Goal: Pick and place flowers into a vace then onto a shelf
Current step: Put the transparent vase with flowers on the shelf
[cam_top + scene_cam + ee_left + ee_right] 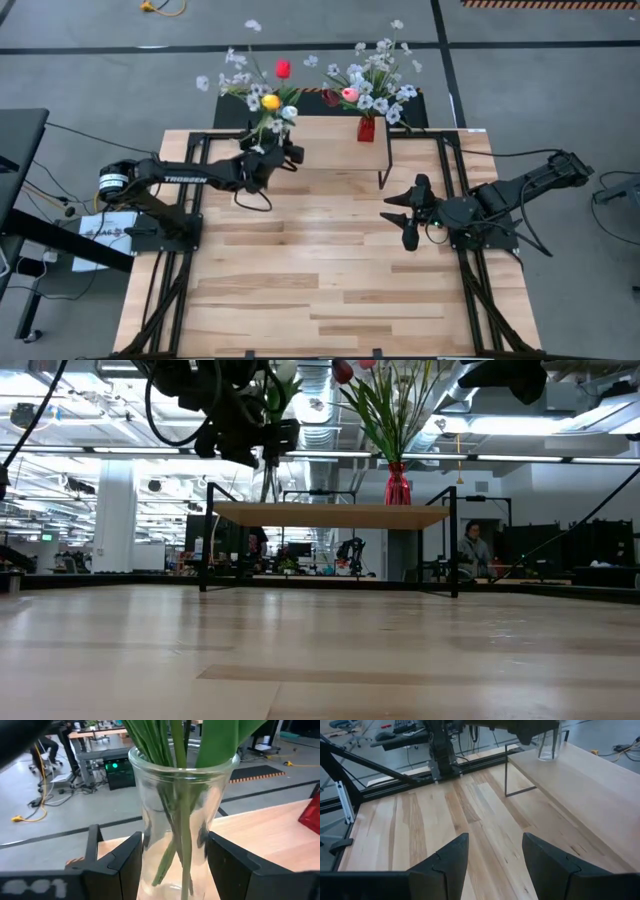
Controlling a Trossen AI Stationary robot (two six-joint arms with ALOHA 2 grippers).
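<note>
Left claw (172,865) clamped on clear glass vase (180,810) of tulips (272,102) over shelf (330,140) to set down; right claw (492,865) open, empty, parked above table (320,270).

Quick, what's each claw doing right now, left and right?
Left claw: closed on the clear glass vase of flowers, over the shelf.
Right claw: open, holding nothing.

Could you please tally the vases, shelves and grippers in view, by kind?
Vases: 2, the clear glass vase and the red vase
Shelves: 1, the shelf
Grippers: 2, the left gripper and the right gripper
Total: 5
</note>
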